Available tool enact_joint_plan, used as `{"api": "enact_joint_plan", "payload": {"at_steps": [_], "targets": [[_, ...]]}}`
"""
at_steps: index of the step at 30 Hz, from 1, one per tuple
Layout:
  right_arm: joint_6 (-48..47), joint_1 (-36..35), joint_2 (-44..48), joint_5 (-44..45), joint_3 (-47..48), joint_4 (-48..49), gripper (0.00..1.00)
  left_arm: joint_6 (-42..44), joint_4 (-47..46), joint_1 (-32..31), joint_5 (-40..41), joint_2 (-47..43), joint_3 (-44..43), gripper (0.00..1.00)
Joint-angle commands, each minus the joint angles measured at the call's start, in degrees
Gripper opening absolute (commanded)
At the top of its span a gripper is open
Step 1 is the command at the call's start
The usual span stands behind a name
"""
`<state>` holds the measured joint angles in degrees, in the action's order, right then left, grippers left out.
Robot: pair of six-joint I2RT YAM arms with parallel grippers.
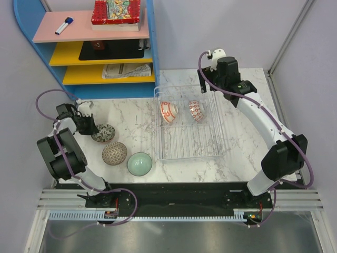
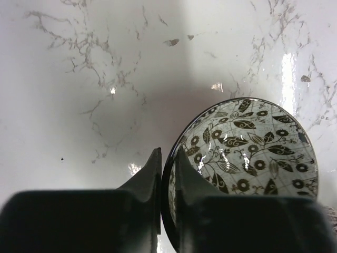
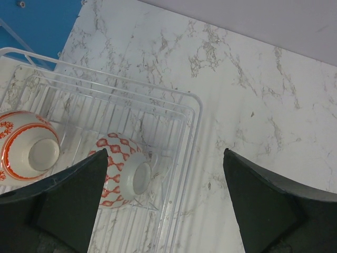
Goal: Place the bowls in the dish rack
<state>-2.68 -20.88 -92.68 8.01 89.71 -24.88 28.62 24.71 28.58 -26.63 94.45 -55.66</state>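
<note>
Grey bowl [image 2: 247,153] rim pinched in left jaws; right jaws apart.

Overhead, close downward wrists, dish rack [image 1: 189,145] [image 3: 105,113] shared

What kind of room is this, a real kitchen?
Probably a robot lab made to look like one: two arms bolted to a marble-look table, plain partition walls, and a dish rack holding bowls.

We've got two in, three out.
Two bowls [image 1: 168,112] side by side in the dish rack [image 1: 187,147]; three bowls [image 1: 114,153] on the table [image 1: 131,113] left of it.
</note>
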Motion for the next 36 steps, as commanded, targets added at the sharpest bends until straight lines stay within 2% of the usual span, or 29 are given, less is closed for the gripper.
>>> {"api": "enact_joint_plan", "payload": {"at_steps": [1, 7, 9, 18, 22, 25, 26, 29, 36], "targets": [[1.9, 0.1, 3.2, -3.3, -1.4, 0.8, 0.98, 1.1, -1.5, 0.2, 3.8, 3.3, -1.2, 0.02], [5.6, 0.1, 4.1, -7.9, -2.1, 0.9, 0.98, -3.0, -1.2, 0.2, 3.0, 1.8, -4.8, 0.02], [6.7, 0.1, 4.3, -12.9, -2.1, 1.1, 0.98, -3.7, -0.7, 0.2, 1.3, 0.5, -6.5, 0.02], [13.6, 0.1, 4.4, -26.0, -1.5, 2.1, 0.98, -7.9, 1.8, -1.0, -10.7, -8.1, -14.7, 0.02], [16.8, 0.1, 3.4, -35.5, -0.9, 2.6, 0.98, -10.9, 2.5, -3.8, -17.4, -10.3, -17.6, 0.02], [22.6, 0.1, 1.9, -43.5, -0.9, 5.2, 0.98, -13.5, 2.4, -8.3, -22.4, -11.6, -18.7, 0.02], [24.9, -0.1, 1.4, -48.8, -1.0, 7.4, 0.98, -14.1, 2.3, -11.1, -23.7, -11.6, -19.1, 0.02], [32.8, -0.4, 0.0, -55.6, -2.2, 14.0, 0.98, -17.4, 0.3, -17.7, -26.6, -11.3, -19.7, 0.02], [42.6, -2.6, -1.0, -59.3, -10.5, 28.5, 0.97, -22.4, -3.7, -33.5, -25.0, -7.3, -23.3, 0.02]]}}
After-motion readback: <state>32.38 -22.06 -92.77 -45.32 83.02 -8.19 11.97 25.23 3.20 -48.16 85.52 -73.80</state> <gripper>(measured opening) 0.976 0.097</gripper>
